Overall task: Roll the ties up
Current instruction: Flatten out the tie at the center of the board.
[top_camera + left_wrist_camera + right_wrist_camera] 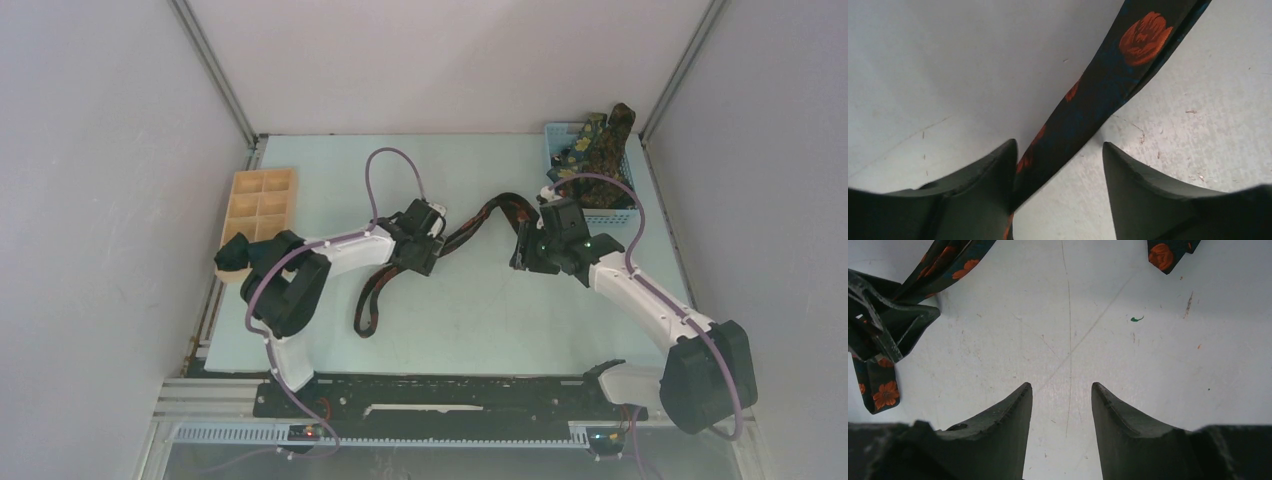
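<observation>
A black tie with red-orange flowers [480, 218] [368, 315] snakes across the middle of the table, from near the left arm up towards the right gripper. My left gripper [428, 238] is low over it and open. In the left wrist view the tie [1108, 85] runs between the spread jaws [1058, 150], against the left finger [998, 170]. My right gripper [525, 252] is open and empty over bare table [1062, 390]. Parts of the tie show at the upper left [948, 260] and upper right [1168, 252] of the right wrist view. Dark green ties [612, 150] are piled in the basket.
A blue mesh basket [560, 135] stands at the back right corner. A pale wooden compartment tray [262, 200] lies at the left edge. Grey walls enclose the table on three sides. The left gripper's body shows at the left of the right wrist view [883, 325].
</observation>
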`<state>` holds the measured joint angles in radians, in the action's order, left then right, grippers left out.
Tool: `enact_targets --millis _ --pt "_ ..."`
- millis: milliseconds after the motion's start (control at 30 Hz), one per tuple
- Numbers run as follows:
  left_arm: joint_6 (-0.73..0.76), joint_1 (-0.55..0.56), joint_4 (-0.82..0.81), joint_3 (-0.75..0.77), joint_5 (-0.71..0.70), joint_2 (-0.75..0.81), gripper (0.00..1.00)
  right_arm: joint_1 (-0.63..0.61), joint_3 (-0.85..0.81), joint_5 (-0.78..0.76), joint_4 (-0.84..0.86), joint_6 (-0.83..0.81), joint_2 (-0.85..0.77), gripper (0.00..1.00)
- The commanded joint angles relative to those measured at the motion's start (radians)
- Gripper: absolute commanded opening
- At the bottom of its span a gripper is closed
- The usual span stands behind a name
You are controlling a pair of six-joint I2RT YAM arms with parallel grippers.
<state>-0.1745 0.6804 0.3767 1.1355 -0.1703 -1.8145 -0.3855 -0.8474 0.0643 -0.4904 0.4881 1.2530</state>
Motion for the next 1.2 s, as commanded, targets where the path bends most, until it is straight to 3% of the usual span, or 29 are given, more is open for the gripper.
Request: enact_targets --millis 0,100,167,333,433,533,633,833,1000,1167 --pt "0.05 -0.001 -0.018 0.053 0.045 -0.036 0.6 0.005 0.001 0.026 -0.006 -0.016 -0.039 0.5" --pt "0.047 -0.001 -0.03 0.048 0.099 -0.046 0.29 0.005 0.001 0.028 -0.008 -0.016 -0.04 0.5" --pt "0.041 0.0 -0.037 0.044 0.188 -0.045 0.16 0.005 0.001 0.026 -0.01 -0.014 -0.037 0.5" --pt "-0.044 -0.014 -0.135 -0.014 0.555 0.016 0.01 0.005 0.001 0.035 0.0 -0.005 -0.025 0.5" --pt "-0.219 -0.086 -0.368 -0.142 0.86 0.089 0.0 0.005 -0.001 0.05 0.021 0.004 -0.018 0.5" --pt "-0.497 -0.193 -0.648 -0.275 1.031 0.125 0.0 0.003 -0.027 0.068 0.039 0.021 0.014 0.5" --pt "-0.796 -0.272 -0.936 -0.379 1.092 0.063 0.0 -0.018 -0.096 0.069 0.041 0.032 0.101 0.49" --pt "-1.512 -0.382 -1.886 -0.561 1.103 -0.236 0.0 -0.067 -0.264 0.06 0.063 0.054 0.325 0.47" --pt "-1.523 -0.414 -1.918 -0.594 1.091 -0.284 0.0 -0.087 -0.456 0.047 0.063 0.048 0.524 0.45" --pt "-1.531 -0.433 -1.917 -0.615 1.085 -0.282 0.0 -0.074 -0.765 0.026 -0.018 0.038 0.768 0.41"
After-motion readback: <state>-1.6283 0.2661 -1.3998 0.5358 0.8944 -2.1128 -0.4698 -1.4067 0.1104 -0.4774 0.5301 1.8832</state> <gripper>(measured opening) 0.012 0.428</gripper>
